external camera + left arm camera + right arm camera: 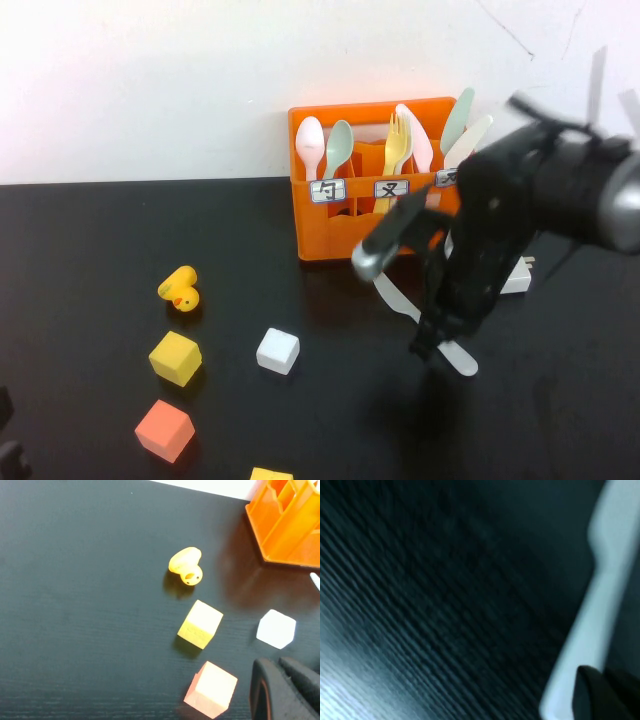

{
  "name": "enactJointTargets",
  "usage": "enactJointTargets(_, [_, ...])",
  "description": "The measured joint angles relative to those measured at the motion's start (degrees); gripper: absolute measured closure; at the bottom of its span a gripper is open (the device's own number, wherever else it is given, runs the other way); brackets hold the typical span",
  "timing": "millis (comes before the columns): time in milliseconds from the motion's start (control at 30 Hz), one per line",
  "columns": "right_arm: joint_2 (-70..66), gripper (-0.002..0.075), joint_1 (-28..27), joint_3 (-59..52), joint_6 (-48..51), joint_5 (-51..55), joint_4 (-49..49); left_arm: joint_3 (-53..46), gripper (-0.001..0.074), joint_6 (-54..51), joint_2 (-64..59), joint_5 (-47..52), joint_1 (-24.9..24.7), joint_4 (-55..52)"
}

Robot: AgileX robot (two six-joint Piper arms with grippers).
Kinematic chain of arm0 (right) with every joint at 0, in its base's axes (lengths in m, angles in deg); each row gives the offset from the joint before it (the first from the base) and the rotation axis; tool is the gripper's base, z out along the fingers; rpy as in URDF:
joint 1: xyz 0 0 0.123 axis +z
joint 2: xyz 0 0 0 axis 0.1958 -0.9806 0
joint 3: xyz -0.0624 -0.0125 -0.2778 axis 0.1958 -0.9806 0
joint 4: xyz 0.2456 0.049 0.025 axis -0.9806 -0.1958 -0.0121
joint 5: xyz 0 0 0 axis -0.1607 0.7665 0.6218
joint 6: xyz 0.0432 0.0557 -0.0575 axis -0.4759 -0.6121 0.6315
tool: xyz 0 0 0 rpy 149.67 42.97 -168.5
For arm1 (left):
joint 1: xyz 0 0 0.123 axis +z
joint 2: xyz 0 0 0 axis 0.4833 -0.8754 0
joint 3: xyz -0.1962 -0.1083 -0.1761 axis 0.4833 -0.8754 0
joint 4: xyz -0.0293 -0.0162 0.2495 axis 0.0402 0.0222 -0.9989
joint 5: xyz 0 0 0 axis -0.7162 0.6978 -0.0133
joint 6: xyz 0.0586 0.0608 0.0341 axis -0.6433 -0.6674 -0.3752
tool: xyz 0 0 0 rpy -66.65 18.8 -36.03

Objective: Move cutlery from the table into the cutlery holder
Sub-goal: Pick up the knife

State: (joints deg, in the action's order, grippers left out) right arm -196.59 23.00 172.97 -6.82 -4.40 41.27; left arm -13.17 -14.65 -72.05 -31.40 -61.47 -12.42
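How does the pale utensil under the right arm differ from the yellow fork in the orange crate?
The pale utensil lies flat on the black table, with the right gripper down at it; the yellow fork stands upright in the orange crate's middle compartment. The utensil is greyish white, the fork yellow. Both look like plastic cutlery. The left gripper is shut near the cubes.

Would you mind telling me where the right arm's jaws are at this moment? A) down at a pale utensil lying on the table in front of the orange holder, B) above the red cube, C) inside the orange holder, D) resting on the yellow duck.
A: the right gripper is down at the pale utensil on the black table, in front of the cutlery holder.
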Motion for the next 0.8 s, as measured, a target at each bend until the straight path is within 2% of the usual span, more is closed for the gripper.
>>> enactJointTargets(200, [-6.1,0.0480,-0.3,2.1,-1.7,1.4,-0.4,-1.7,0.0736,0.8,0.0,-1.0,0.0,0.7])
enactJointTargets(267, [-6.4,0.0431,-1.1,3.3,-3.7,1.5,-2.0,-1.9,0.0736,1.1,0.0,-1.3,0.0,0.9])
enactJointTargets(400, [-6.4,0.0401,-4.3,5.4,-4.5,1.8,-7.2,-2.2,0.0736,1.1,0.0,-2.0,0.0,1.1])
enactJointTargets(500, [-6.4,0.0396,-6.4,5.9,-1.6,2.2,-9.1,-2.2,0.0736,1.2,0.0,-1.9,0.0,1.3])
enactJointTargets(633, [-6.4,0.0387,-6.8,6.0,2.0,2.5,-9.6,-2.2,0.0736,1.3,0.0,-2.2,0.0,1.5])
enactJointTargets(800, [-6.4,0.0331,-6.8,6.0,4.6,1.7,-11.4,-2.2,0.0736,1.3,0.0,-3.2,0.0,1.5])
